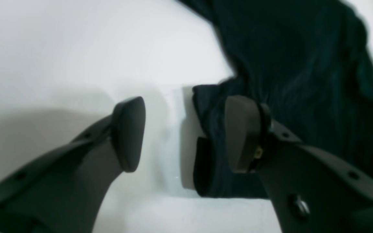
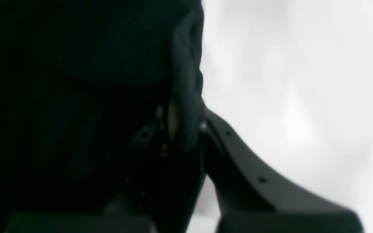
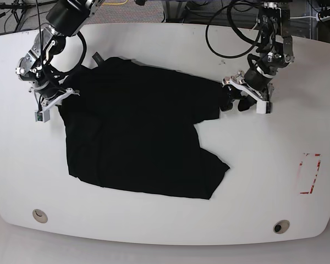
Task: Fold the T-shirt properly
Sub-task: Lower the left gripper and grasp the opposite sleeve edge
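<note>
The large wrinkled black cloth T-shirt point(image 3: 137, 132) lay with its sleeve end point(image 1: 210, 136) between the left gripper point(image 1: 183, 134)'s wide-spread fingers, while the right gripper point(image 2: 181, 126) pinched its opposite edge.

Left pincer point(image 1: 183, 134) raised, jaws spread wide; right pincer point(image 2: 186, 129) clamped tight, wrist angled downward.
</note>
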Motion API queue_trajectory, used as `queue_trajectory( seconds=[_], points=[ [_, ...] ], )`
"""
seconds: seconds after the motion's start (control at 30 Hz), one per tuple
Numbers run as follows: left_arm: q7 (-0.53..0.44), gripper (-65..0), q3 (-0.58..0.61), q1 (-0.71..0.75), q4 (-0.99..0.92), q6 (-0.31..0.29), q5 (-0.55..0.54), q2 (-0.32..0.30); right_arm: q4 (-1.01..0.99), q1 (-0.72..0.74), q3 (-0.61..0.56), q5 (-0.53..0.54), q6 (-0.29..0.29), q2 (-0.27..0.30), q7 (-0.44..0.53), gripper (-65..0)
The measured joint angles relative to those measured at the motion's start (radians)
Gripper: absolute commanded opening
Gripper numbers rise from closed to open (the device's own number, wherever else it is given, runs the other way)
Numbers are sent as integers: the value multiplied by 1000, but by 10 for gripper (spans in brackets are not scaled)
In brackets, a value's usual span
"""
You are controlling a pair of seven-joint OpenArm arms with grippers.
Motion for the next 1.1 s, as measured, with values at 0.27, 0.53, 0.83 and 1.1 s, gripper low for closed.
queue_trajectory(
  seconds=[0.27, 0.53, 0.83, 1.1],
  points=[
    [3, -282, 21, -8, -56, -10, -24, 17, 11, 0, 0, 3, 0, -3, 0, -649],
    [-4, -279, 59, -29, -82, -14, -37, 25, 23, -4, 1, 3, 0, -2, -1, -648],
    [-3, -274, 142, -46, -85, -28, -21, 18, 45, -8, -2, 3, 0, -3, -5, -646],
    [11, -265, 196, -50, -70, -39, -3, 18, 63, -18, -2, 2, 0, -3, -8, -645]
  ],
)
